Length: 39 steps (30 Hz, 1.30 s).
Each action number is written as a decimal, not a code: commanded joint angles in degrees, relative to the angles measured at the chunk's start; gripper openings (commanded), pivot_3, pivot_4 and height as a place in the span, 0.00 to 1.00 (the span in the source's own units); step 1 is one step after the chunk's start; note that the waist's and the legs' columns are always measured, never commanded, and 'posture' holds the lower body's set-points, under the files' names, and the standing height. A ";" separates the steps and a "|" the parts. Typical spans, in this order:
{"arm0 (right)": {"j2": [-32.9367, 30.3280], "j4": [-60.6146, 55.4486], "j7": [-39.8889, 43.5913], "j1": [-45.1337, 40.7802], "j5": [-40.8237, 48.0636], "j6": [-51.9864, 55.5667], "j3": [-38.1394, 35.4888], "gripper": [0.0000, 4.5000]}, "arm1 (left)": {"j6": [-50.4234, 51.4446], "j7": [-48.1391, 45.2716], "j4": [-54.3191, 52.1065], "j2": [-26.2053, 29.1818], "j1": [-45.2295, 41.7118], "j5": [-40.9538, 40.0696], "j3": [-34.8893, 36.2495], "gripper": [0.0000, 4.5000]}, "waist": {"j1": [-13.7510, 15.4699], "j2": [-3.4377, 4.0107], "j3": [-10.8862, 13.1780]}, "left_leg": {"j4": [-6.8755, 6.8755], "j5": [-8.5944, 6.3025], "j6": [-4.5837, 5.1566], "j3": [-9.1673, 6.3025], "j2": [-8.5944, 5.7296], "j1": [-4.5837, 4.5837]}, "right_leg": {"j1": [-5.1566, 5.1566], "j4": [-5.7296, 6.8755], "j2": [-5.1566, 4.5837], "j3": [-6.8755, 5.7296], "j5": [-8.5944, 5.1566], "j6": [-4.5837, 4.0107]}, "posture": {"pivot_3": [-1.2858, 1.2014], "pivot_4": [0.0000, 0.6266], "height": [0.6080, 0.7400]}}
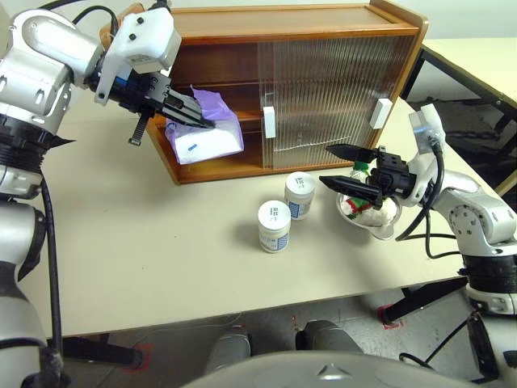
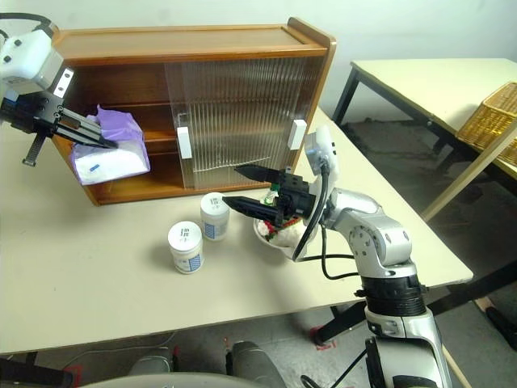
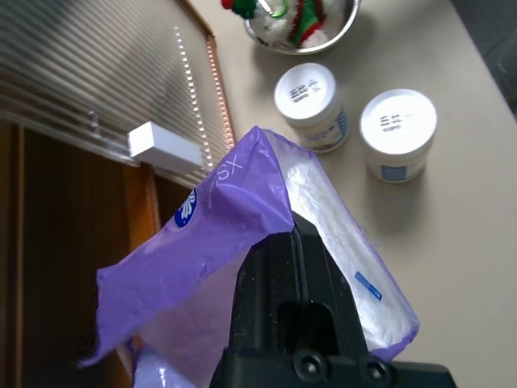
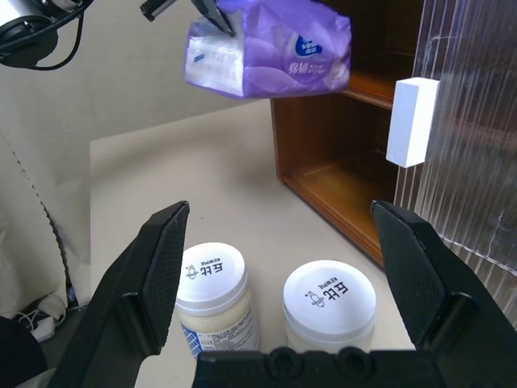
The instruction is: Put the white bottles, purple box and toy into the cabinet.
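The left claw (image 1: 194, 113), clamped on the crinkly lilac-purple plastic-wrapped tissue pack (image 1: 206, 133), holds it in the air at the open left side of the honey-brown wooden cabinet (image 1: 275, 48) with ribbed translucent sliding doors. The right claw (image 1: 349, 168), fingers wide apart (nothing between them), hangs above the beige surface (image 1: 161, 242). Two short white plastic jars (image 1: 275, 225) (image 1: 300, 195) stand side by side just beside the bowl holding the small white plush toy (image 1: 367, 212).

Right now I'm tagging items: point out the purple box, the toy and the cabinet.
purple box (image 1: 212, 139), left eye view, white end.
toy (image 3: 300, 18), left wrist view, striped scarf.
cabinet (image 2: 178, 40), right eye view, top panel.
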 commanded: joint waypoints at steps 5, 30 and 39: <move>0.38 -1.51 -0.77 0.53 -0.30 -0.31 0.21 1.00 | -3.95 -0.53 5.72 -2.21 -3.56 1.19 -1.52 0.01 | -0.19 -0.01 0.00 | 0.03 0.00 0.00 0.04 -0.11 -0.06 | 0.00 -0.03 -0.01 0.00 0.00 0.13 | 0.46 0.00 1.00; 0.85 -2.24 -1.43 1.93 -0.26 -1.08 0.03 1.00 | -29.93 1.21 36.15 -13.59 -8.96 21.01 8.61 0.01 | -1.35 0.00 0.00 | 0.16 0.07 0.18 -0.07 -0.17 -0.27 | -0.04 -0.17 -0.10 0.07 0.17 0.89 | 0.45 0.00 1.00; 1.02 -3.18 -2.43 1.20 0.33 -0.09 0.16 1.00 | -33.29 10.53 38.80 -13.96 -8.83 30.90 10.09 0.01 | -1.92 0.01 0.01 | 0.19 0.13 0.34 0.07 -0.35 -0.35 | -0.04 -0.25 -0.06 0.07 0.06 1.46 | 0.45 0.00 1.00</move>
